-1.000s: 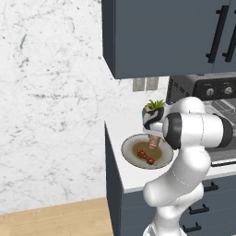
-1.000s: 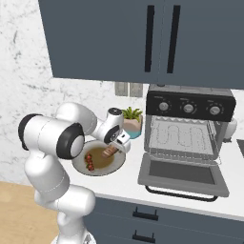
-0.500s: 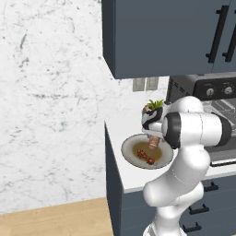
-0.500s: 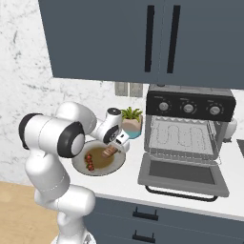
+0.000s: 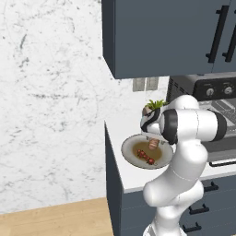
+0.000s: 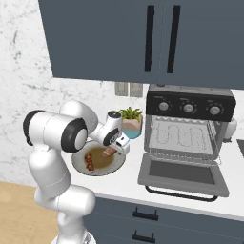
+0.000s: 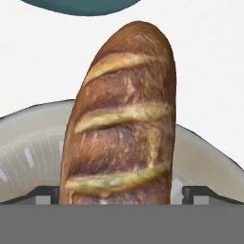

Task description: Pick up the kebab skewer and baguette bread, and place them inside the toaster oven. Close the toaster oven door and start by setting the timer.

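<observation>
Gripper (image 7: 122,195) spread wide astride the baguette bread (image 7: 121,119) in the plate (image 6: 97,169) on the table, nothing clamped. Kebab skewer (image 6: 89,163) alongside. Best lowered squarely, closed across the loaf's middle, lifted clear toward the open toaster oven (image 6: 188,138).

Toaster oven door (image 6: 183,175) lies dropped open, rack mouth clear; potted plant (image 6: 131,121) crowds the bowl's (image 6: 81,165) far side.

No readable text; toaster oven (image 6: 189,138) knob panel markings too small.
</observation>
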Controlling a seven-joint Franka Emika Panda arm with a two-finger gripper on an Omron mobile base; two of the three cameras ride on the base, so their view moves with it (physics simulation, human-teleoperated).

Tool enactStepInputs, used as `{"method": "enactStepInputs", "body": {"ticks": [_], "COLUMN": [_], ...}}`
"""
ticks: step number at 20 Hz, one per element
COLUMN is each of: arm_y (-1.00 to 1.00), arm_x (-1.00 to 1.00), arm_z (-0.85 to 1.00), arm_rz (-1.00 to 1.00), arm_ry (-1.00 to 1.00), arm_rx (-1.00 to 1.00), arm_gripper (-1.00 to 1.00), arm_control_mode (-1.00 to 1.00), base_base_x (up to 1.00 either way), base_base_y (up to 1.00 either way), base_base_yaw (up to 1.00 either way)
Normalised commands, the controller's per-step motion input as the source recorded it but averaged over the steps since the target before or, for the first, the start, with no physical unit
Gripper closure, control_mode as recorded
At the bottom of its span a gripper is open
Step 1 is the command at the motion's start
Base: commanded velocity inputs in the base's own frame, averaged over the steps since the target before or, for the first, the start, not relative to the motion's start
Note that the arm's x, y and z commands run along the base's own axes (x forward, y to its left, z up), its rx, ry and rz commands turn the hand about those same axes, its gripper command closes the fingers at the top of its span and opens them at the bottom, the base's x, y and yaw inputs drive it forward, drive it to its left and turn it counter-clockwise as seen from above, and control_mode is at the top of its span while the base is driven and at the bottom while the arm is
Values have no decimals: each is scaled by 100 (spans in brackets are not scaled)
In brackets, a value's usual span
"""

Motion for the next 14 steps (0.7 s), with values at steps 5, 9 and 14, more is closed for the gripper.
{"method": "enactStepInputs", "body": {"ticks": [5,9,14], "arm_y": [0,0,0], "arm_x": [0,0,0], "arm_z": [0,0,0], "arm_rz": [0,0,0], "arm_ry": [0,0,0], "arm_rx": [0,0,0], "arm_gripper": [100,100,100], "arm_control_mode": [-100,-100,-100], "base_base_x": [0,0,0], "base_base_y": [0,0,0], "base_base_yaw": [0,0,0]}}
